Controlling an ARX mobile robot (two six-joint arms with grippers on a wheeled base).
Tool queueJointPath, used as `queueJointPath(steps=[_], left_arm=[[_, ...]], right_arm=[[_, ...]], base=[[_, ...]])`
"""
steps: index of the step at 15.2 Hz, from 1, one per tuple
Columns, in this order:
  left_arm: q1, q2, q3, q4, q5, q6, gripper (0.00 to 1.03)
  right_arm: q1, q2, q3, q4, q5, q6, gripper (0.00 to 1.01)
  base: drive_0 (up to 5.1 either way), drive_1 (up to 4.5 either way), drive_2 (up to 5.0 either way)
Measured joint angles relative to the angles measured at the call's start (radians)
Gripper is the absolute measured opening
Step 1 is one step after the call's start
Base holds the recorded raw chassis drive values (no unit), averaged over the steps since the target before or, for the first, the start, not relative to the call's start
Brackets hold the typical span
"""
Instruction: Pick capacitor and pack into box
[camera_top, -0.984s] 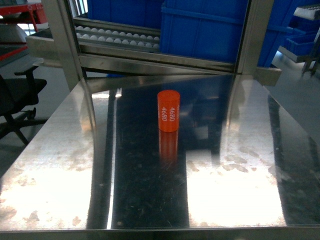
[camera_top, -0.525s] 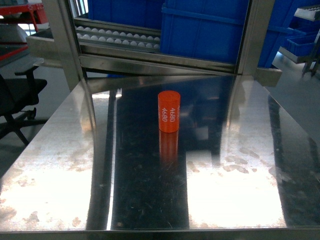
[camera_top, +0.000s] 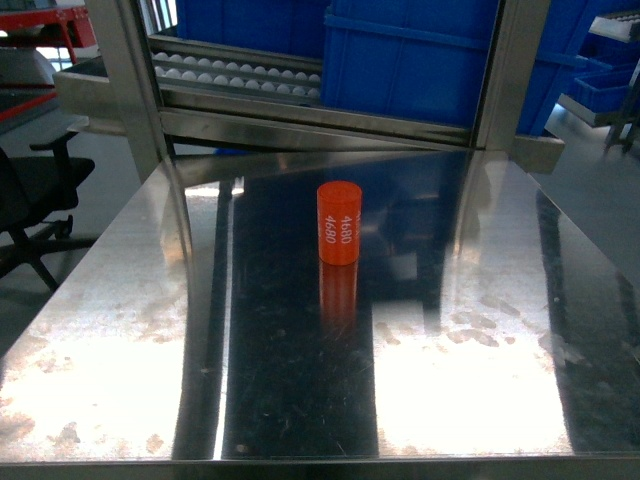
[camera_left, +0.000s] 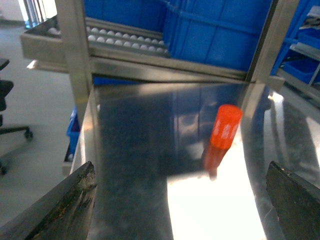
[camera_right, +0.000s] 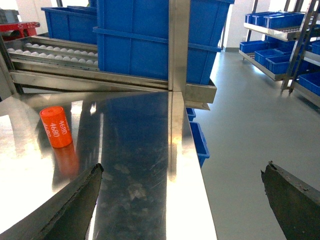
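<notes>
Standing upright on our steel table (camera_top: 120, 330), the orange capacitor (camera_top: 339, 223) waits, both our pincers (camera_left: 180, 200) (camera_right: 180, 200) spread wide, empty.

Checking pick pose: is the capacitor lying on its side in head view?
No, the orange capacitor stands upright on its flat end on the steel table, its reflection directly below it.

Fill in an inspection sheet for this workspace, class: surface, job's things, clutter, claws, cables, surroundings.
Surface: steel table, shiny, smudged, with glare patches.
Job's things: orange capacitor upright mid-table, marked 4680; no box seen.
Clutter: nothing seen.
Claws: left claw and right claw both open and empty, short of the capacitor; neither shows in the head view.
Cables: nothing seen.
Surroundings: blue bins on a roller rack behind the table; office chair at left; shelves of blue bins at right.
</notes>
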Motion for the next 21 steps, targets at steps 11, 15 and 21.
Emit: queueJointPath(steps=[11, 15, 21], left_arm=[[-0.136, 1.26, 0.805, 0.216, 0.001, 0.009, 0.98], [-0.121, 1.408, 0.973, 0.162, 0.014, 0.003, 0.98], [-0.11, 1.527, 1.165, 0.082, 0.034, -0.01, 0.98]], right_arm=[[0.0, 0.0, 0.0, -0.001, 0.0, 0.0, 0.98], [0.0, 0.0, 0.0, 0.0, 0.0, 0.0, 0.98], [0.0, 0.0, 0.0, 0.0, 0.0, 0.0, 0.98]], base=[[0.0, 0.0, 0.0], [0.0, 0.0, 0.0], [0.0, 0.0, 0.0]])
